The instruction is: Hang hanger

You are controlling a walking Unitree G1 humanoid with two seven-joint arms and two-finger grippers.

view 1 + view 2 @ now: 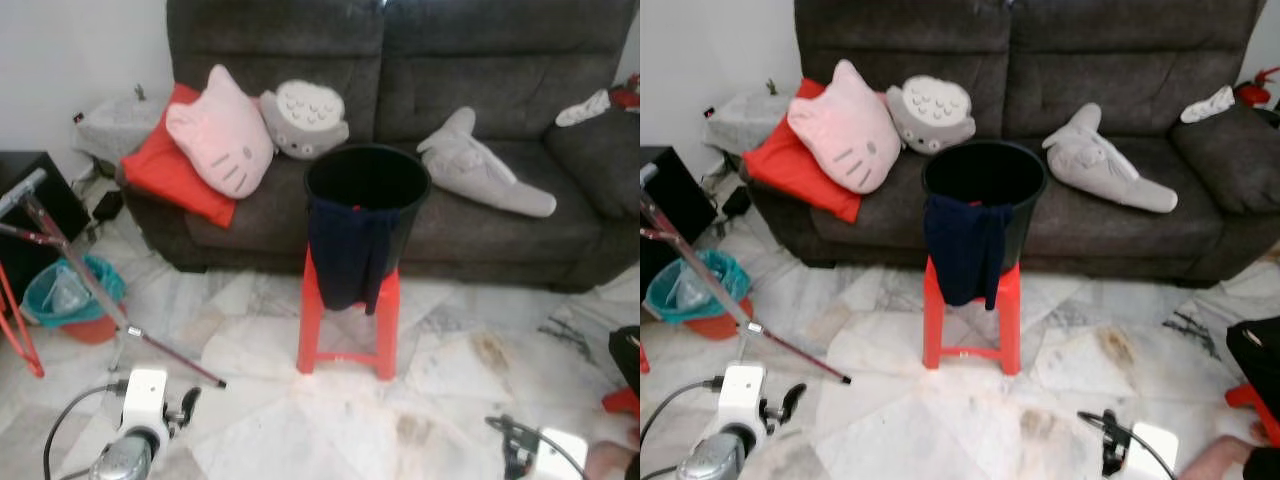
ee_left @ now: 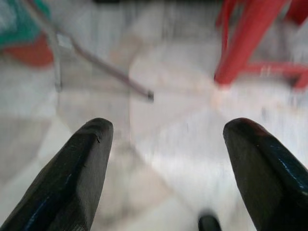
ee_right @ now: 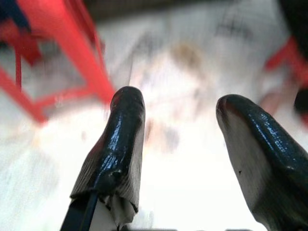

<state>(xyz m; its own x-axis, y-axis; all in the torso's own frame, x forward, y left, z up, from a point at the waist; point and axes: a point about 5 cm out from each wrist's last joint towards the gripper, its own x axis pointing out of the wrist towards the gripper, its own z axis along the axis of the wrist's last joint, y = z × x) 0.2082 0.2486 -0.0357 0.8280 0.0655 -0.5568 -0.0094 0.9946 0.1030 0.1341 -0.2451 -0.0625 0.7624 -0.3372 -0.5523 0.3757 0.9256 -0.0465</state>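
left gripper [image 2: 166, 144] empty, fingers spread, low over floor | right gripper [image 3: 185, 139] likewise apart, empty | red hanger at left edge, by the rack; dark cloth [image 1: 345, 255] draped over bucket [image 1: 367, 180] on red stool [image 1: 347, 320], straight ahead, roughly midway between both arms

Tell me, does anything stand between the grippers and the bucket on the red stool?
Only the foot of a rack leg does, ahead of the left gripper. Otherwise bare floor lies between the left gripper, the right gripper and the stool that holds the bucket. The rack leg slants down to the floor from the left.
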